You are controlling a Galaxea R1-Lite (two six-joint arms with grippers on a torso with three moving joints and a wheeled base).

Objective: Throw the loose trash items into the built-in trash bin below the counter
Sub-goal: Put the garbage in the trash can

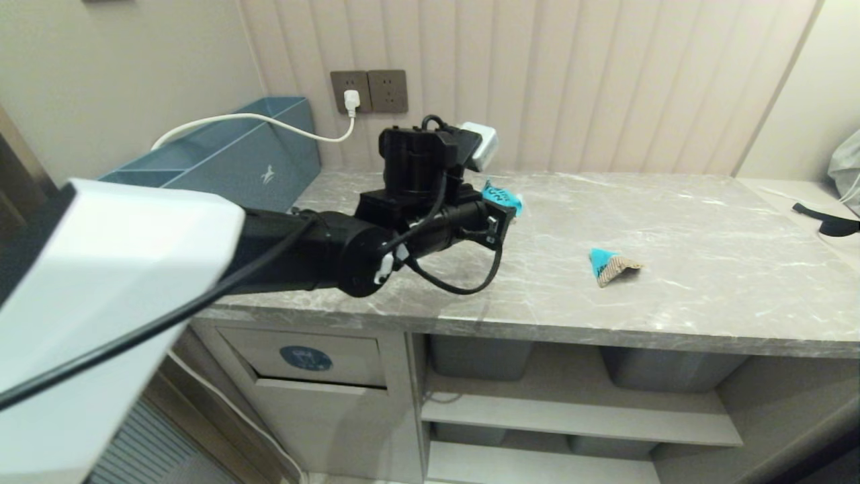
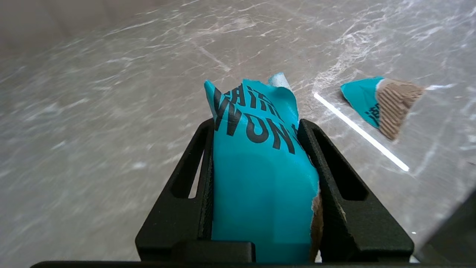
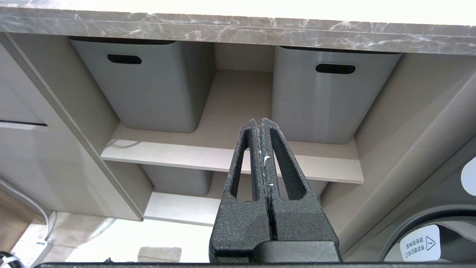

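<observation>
My left gripper [image 2: 256, 124] [image 1: 505, 210] hangs over the counter [image 1: 705, 269], shut on a turquoise cardboard scrap [image 2: 260, 167] [image 1: 500, 195] that fills the space between its jaws. A second scrap [image 1: 610, 265] [image 2: 383, 103], turquoise with a tan corrugated side, lies on the stone to its right. The built-in trash bin [image 1: 306, 358] with its round blue sticker sits below the counter at the left. My right gripper [image 3: 259, 121] is parked below counter level in front of the shelves, shut and empty.
A blue-grey divided box [image 1: 228, 158] stands at the counter's back left, with a white cable [image 1: 269, 121] running to a wall socket. Grey tubs [image 3: 148, 89] [image 3: 327, 96] sit on shelves under the counter. A black object [image 1: 830, 222] lies far right.
</observation>
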